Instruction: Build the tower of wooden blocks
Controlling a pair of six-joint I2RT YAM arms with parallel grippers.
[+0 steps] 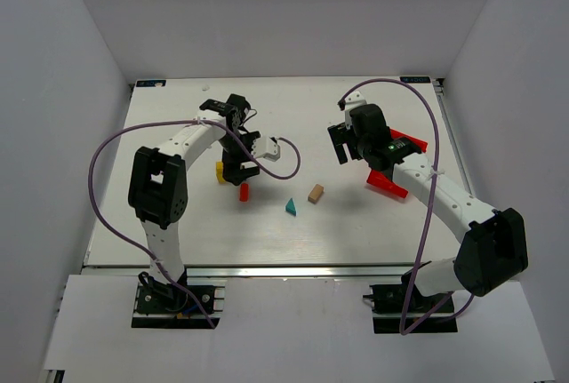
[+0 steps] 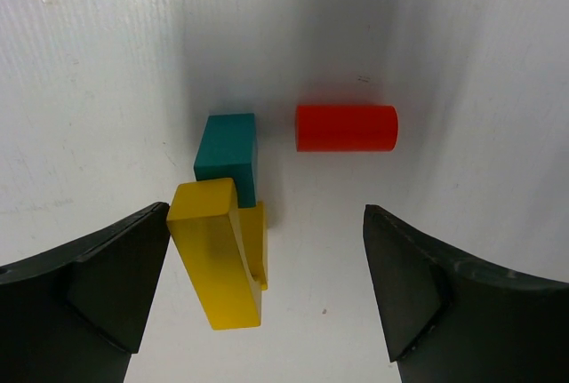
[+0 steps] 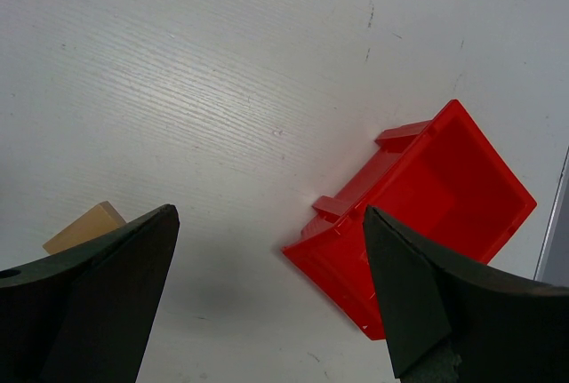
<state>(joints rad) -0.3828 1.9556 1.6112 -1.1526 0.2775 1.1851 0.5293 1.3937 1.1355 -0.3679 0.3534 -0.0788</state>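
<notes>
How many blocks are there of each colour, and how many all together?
Yellow: 2, the tall yellow block and the yellow block right behind it
Teal: 2, the teal cube and the teal triangle
Red: 1, the red cylinder
Tan: 1, the tan cube
Total: 6 blocks

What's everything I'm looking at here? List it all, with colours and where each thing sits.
yellow blocks: two, close together, yellow, below the left gripper, against the teal cube
teal cube: one, teal, just beyond the yellow blocks
red block: one, red, round, lying near the teal cube, not touching
teal triangle: one, teal, mid-table
tan cube: one, plain wood, right of the triangle
red bin: one, red, right side, partly under the right arm
table: one, white
left gripper: one, black, open
right gripper: one, black, open
</notes>
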